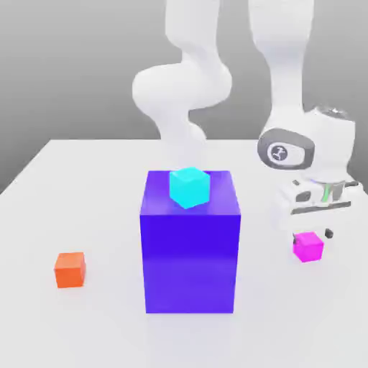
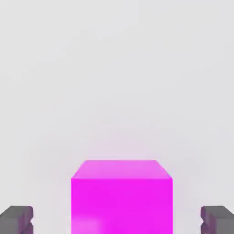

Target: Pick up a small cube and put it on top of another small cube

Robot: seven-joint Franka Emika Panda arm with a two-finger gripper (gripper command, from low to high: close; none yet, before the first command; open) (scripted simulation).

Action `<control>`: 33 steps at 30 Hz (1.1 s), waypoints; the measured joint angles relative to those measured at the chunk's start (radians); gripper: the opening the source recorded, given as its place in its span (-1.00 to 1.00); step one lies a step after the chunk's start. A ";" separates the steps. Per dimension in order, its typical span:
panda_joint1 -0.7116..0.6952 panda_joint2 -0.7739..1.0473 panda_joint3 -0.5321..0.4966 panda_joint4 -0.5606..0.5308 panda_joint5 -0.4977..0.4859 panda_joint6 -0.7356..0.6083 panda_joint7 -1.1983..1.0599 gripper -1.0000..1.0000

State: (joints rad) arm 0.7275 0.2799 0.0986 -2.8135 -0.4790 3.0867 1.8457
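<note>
Blue-violet block (image 1: 190, 262), large, stood foremost; claw (image 1: 312, 235), spread wide, holding nothing, flanked magenta cube (image 1: 308, 247); grasping stage, evidently; next move called for closing, then lifting

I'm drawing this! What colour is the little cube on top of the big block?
Cyan, a bright light blue; the exterior view shows the cube best.

- Big blue-violet block (image 1: 190, 259) mid-table (image 1: 108, 330), upright.
- Cyan cube (image 1: 190, 187) on top of blk, turned at an angle.
- Orange cube (image 1: 70, 270) on tbl, ext. view's left of blk, well apart.
- Magenta cube (image 1: 307, 246) on ext. view's right, also apart from blk.
- White arm (image 1: 183, 86) behind; gripper (image 1: 312, 236) down at magenta cube, fingertips (image 1: 328, 233) spread w/ cube btwn.
</note>
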 joint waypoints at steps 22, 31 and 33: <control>-0.172 -0.153 0.189 0.176 0.376 -0.332 -0.528 -1.00; -0.255 0.013 0.161 0.502 0.332 -0.501 -0.823 -1.00; -0.276 0.049 0.157 0.575 0.327 -0.539 -0.893 -1.00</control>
State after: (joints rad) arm 0.4519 0.3293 0.2552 -2.2389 -0.1515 2.5482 0.9529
